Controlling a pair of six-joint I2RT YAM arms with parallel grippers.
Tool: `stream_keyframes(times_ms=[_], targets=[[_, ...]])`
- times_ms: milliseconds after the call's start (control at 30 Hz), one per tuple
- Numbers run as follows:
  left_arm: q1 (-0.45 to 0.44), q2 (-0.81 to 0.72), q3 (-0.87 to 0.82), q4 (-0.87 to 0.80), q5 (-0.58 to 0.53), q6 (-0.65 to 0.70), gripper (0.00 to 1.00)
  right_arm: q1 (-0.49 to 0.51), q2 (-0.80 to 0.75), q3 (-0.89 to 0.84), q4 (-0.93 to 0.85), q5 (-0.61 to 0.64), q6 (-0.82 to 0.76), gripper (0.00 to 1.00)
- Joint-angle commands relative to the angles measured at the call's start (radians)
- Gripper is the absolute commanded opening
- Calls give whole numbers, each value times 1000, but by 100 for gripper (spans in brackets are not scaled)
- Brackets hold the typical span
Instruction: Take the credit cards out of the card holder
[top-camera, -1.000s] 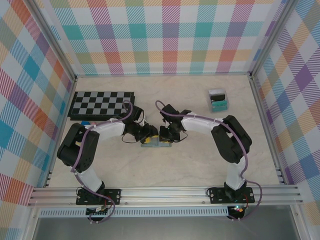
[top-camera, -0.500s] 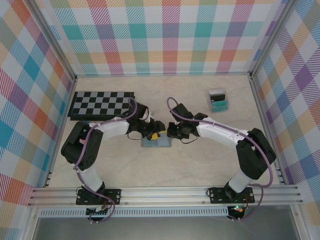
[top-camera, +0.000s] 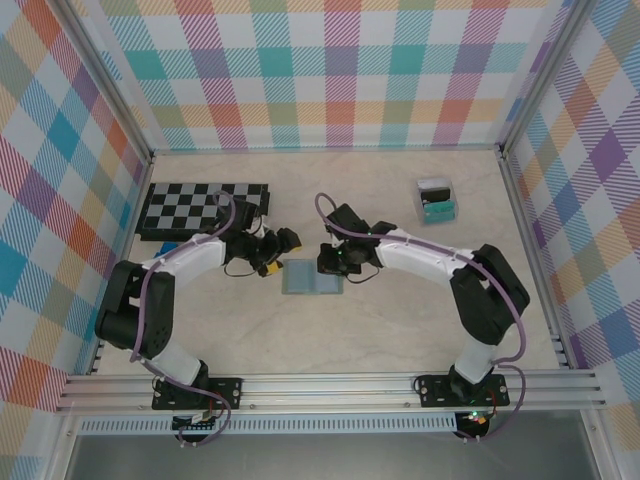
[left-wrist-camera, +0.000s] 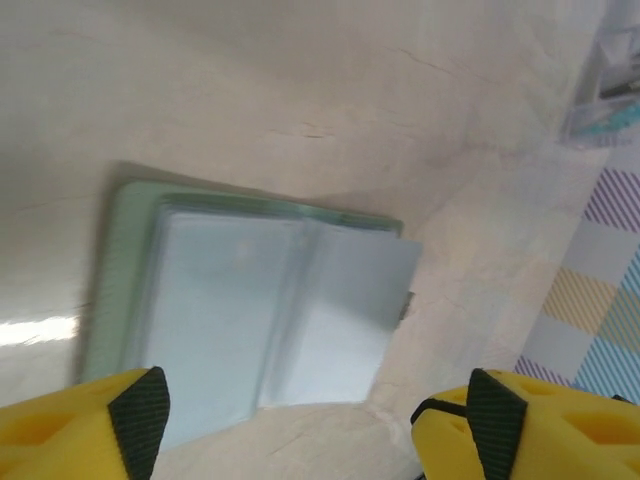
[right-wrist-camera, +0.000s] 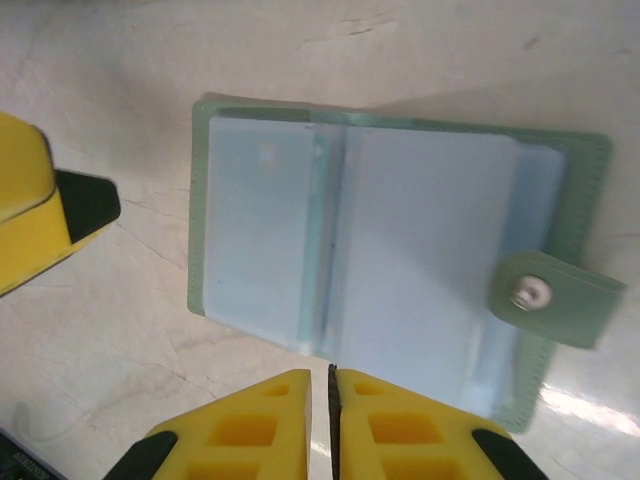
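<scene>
Sage-green card holder (right-wrist-camera: 400, 280) lies open, grey-blue inside — left hand (left-wrist-camera: 310, 425) released, right hand (right-wrist-camera: 332, 378) clenched.

Card holder (top-camera: 312, 277): one. Chessboard (top-camera: 200, 208): one. Clear box (top-camera: 436, 200): one.

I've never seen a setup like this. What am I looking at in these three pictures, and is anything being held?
Two robot arms are bolted to a table's near edge. One picture looks down from above; the other two come from cameras on each wrist. The open sage-green card holder lies flat between the arms, with a chessboard and a clear box farther back. The left gripper, yellow-fingered, stands open and empty. The right gripper is shut near the holder's edge; I cannot tell whether it pinches anything.
</scene>
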Motion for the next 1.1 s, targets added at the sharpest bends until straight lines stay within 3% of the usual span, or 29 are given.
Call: stream_keyframes(times_ms=[0,333,600,833,1067], targets=[[7,-32,-38,-69,-44,19,87,11,68,70,-59,12,13,13],[5,-1,-47,-22,33,30,88,12,238,201,-222,109,68,13],[-29,56,-11,-30,52,55,77,9,291,209,-262,116,71,14],[-52,99,21,-36,55,71,59,8,301,209,-267,114,63,14],[-55,120,30,-48,34,87,58,8,302,211,-264,92,56,14]])
